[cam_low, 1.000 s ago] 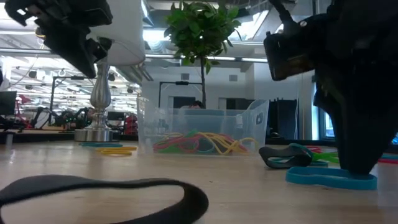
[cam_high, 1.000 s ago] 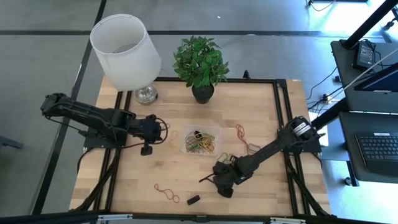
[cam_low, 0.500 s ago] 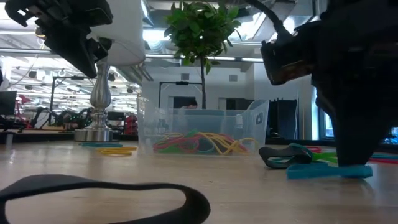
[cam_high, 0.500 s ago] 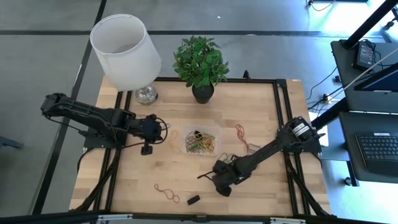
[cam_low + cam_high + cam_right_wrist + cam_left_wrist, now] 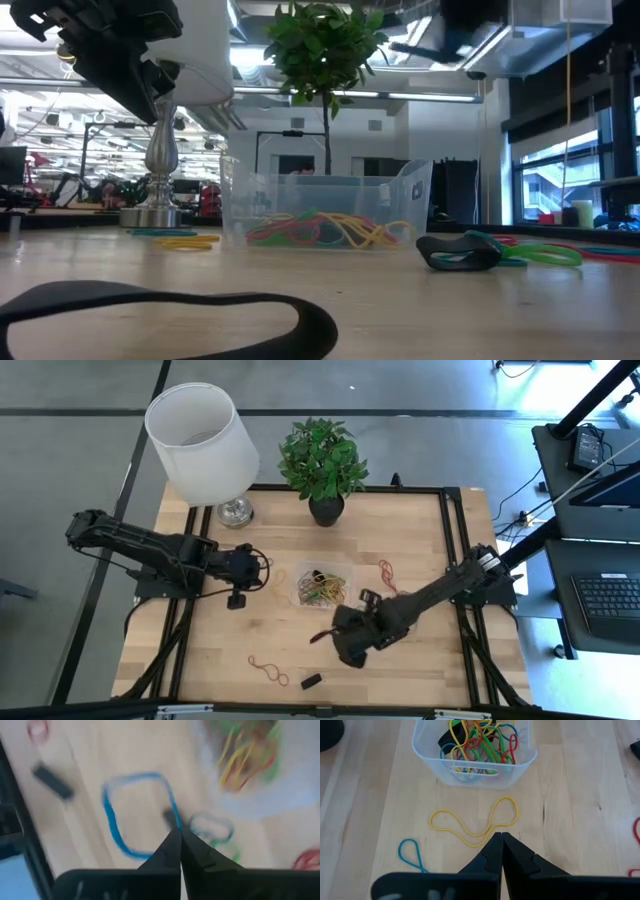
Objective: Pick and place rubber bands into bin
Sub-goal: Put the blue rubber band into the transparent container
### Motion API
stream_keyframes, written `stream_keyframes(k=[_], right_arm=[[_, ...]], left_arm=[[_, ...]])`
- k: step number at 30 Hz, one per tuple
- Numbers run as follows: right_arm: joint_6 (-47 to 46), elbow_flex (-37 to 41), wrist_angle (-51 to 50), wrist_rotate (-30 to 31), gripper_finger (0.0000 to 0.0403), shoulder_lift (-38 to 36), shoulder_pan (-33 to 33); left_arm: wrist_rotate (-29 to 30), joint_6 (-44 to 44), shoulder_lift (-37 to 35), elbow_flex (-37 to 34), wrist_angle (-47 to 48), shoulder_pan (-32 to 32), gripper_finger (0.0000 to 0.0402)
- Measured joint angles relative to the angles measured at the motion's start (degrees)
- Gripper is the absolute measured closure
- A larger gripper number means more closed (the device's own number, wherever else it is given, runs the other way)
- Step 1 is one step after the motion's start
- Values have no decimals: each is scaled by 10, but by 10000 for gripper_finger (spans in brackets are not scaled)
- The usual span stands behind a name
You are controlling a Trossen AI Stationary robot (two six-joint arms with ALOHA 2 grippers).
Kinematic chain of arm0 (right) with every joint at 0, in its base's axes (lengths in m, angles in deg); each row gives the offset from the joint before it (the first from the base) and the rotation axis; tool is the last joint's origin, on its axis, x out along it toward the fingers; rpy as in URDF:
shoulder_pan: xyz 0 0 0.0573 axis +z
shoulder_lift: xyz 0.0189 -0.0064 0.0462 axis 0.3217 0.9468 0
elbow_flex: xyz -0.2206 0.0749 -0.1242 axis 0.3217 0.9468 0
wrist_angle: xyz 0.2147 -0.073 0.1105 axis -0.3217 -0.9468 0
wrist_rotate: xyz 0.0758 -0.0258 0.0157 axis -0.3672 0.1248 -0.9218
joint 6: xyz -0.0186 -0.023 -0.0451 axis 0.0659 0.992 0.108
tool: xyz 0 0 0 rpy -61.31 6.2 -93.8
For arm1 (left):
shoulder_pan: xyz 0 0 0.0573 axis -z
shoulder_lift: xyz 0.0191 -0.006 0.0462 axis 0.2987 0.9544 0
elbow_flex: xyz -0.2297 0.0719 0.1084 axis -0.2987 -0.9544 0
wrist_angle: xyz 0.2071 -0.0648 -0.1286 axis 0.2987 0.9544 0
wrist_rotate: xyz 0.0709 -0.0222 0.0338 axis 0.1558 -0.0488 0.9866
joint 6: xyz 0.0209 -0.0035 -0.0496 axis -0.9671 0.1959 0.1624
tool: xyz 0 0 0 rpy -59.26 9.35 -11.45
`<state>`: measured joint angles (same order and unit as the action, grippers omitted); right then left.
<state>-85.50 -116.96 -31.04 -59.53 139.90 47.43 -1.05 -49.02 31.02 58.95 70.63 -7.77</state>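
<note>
The bin point(image 5: 322, 587), a clear tub, holds several rubber bands in yellow, red and green point(image 5: 480, 740). My right gripper point(image 5: 340, 645) hangs near the bin's near side, shut on a blue rubber band point(image 5: 135, 815); it shows blurred at the top of the low view. My left gripper point(image 5: 501, 840) is shut and waits left of the bin, above a yellow band point(image 5: 475, 825) lying flat on the table. Loose bands lie flat: black and green ones point(image 5: 460, 252), a red one point(image 5: 268, 668), a black one point(image 5: 311, 681), a red one point(image 5: 388, 572). My right gripper pinches the blue band at one spot of its loop point(image 5: 172, 817) between its two fingertips. The fingers come from above, pointing steeply down. The rest of the loop hangs open below the fingers, clear of the table.
A white-shaded lamp point(image 5: 205, 445) and a potted plant point(image 5: 322, 460) stand at the table's far edge. A large black band point(image 5: 170, 310) lies close to the low camera. A small blue band point(image 5: 410, 855) lies near the left gripper. Bare wood spreads at the near left.
My right gripper has shut on the blue band and gone up, to the top of the low view, drifting a little toward the bin. The blue band, flat on the table a second ago, is lifted clear. The black and green bands beside it have stayed.
</note>
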Motion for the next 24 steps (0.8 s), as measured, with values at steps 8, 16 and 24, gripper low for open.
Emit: stream_keyframes(k=[8,16,24], right_arm=[[75,-67,-6,41,402,0,-95],[139,-67,2,4,403,34,-181],[173,-67,-2,-67,403,114,-199]], left_arm=[[0,0,0,0,-8,0,400],[0,0,0,0,-12,0,400],[0,0,0,0,-12,0,400]])
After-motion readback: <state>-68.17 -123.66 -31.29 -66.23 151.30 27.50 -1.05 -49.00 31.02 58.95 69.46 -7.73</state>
